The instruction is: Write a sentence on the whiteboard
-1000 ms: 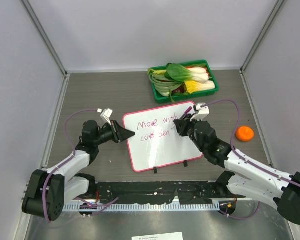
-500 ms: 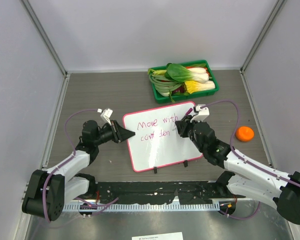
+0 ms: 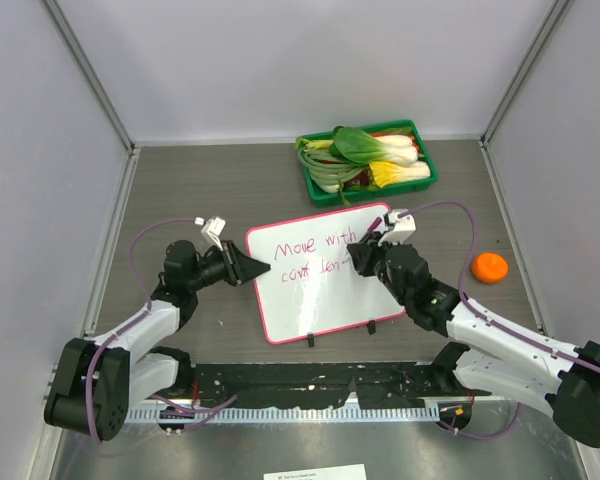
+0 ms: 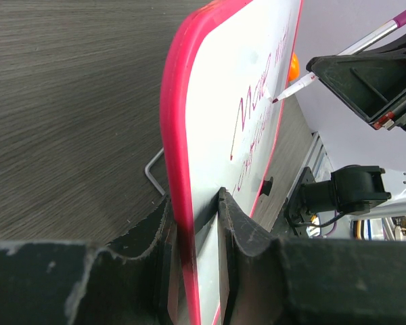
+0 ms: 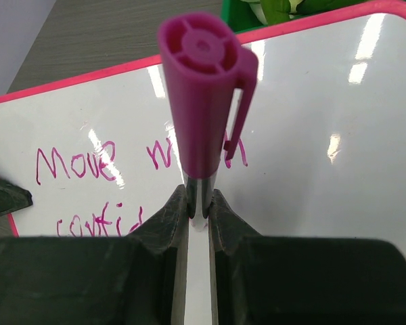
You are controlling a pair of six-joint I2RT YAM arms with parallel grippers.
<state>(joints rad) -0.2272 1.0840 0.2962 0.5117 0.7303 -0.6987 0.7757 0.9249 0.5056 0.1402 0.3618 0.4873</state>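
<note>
Whiteboard (image 3: 315,300): sat at the near middle of the table (image 3: 200,190), with two lines of purple handwriting on its far half.
Left gripper (image 4: 193,223): fingers were clamped on the board's pink left edge.
Right gripper (image 5: 197,203): fingers were pinched on a purple marker (image 5: 203,101), over the board's right part.
Marker tip: was at the board's face, by the end of the second line.
Orange object (image 3: 490,267): lay right of the board, apart from it.
Green tray (image 3: 432,172): stood at the far middle, holding leafy vegetables.

Green tray (image 3: 427,152) behind whiteboard (image 3: 315,295), orange (image 3: 490,267) rightward

The left jaws clamp the whiteboard (image 3: 315,300) at its left edge; the right jaws pinch a marker (image 5: 203,101) over its right side.
</note>
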